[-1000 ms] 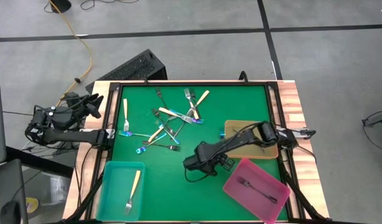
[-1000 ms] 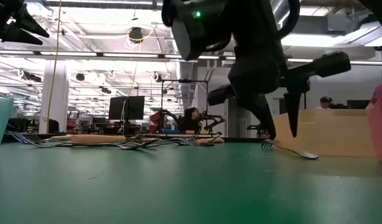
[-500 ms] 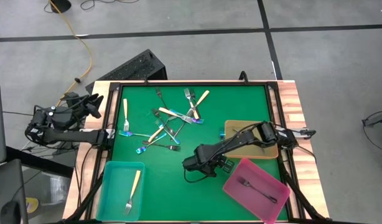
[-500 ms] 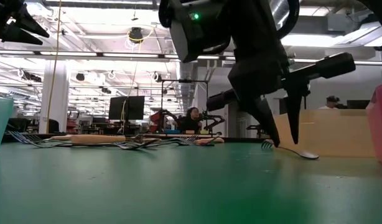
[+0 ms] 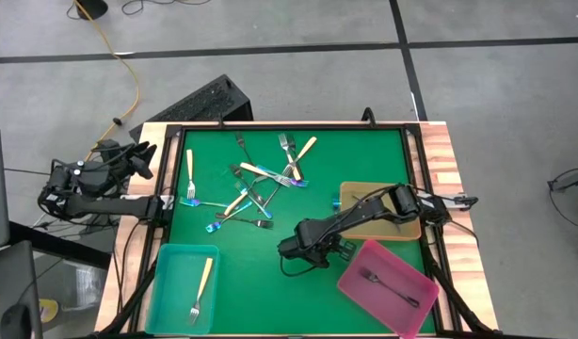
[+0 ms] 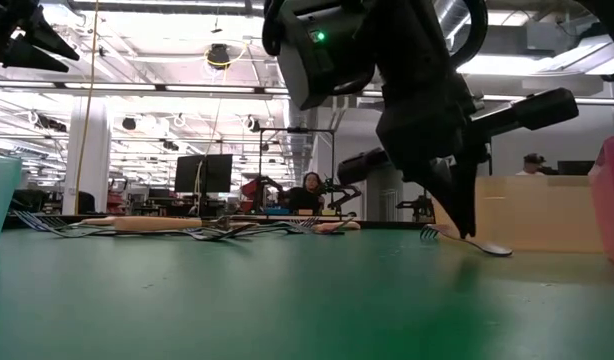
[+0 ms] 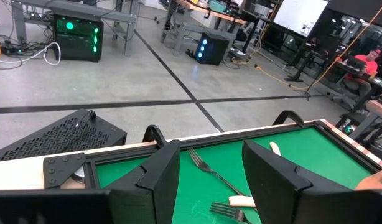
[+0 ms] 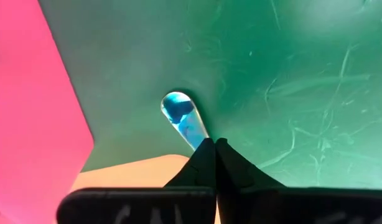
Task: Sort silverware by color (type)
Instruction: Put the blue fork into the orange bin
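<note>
Right gripper (image 8: 214,148) pinches a blue fork (image 8: 183,118) flat on the mat, pink tray (image 8: 29,93) beside it; left gripper (image 7: 209,180) waits open.

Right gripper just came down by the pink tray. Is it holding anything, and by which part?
Yes: the right gripper is shut on an iridescent blue fork, pinching its handle just short of the rounded end, low on the green mat.

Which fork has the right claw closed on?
The iridescent blue fork lying alone on the green mat beside the pink tray. The right claw is shut on its handle; the other loose forks lie in the far pile.
</note>
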Controlling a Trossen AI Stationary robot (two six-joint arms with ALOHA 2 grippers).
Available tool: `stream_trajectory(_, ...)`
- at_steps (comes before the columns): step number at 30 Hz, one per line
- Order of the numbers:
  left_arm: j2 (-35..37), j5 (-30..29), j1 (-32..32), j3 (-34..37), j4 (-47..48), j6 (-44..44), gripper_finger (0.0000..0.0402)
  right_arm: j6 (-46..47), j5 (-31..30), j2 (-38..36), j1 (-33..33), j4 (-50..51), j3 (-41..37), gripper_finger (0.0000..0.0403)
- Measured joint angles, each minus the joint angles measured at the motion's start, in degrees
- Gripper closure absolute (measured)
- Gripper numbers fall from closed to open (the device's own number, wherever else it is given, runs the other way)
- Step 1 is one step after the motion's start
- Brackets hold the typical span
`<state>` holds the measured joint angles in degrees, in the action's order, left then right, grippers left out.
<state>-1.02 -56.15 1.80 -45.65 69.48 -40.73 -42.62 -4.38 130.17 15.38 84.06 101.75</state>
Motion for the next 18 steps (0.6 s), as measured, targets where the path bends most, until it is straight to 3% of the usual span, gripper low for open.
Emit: stream_trajectory(18,0.0,-0.01,0.0,0.0,-0.01,0.0,0.0243,-2.88,2.09,-0.04,0.72,2.11,-1.44,0.0389)
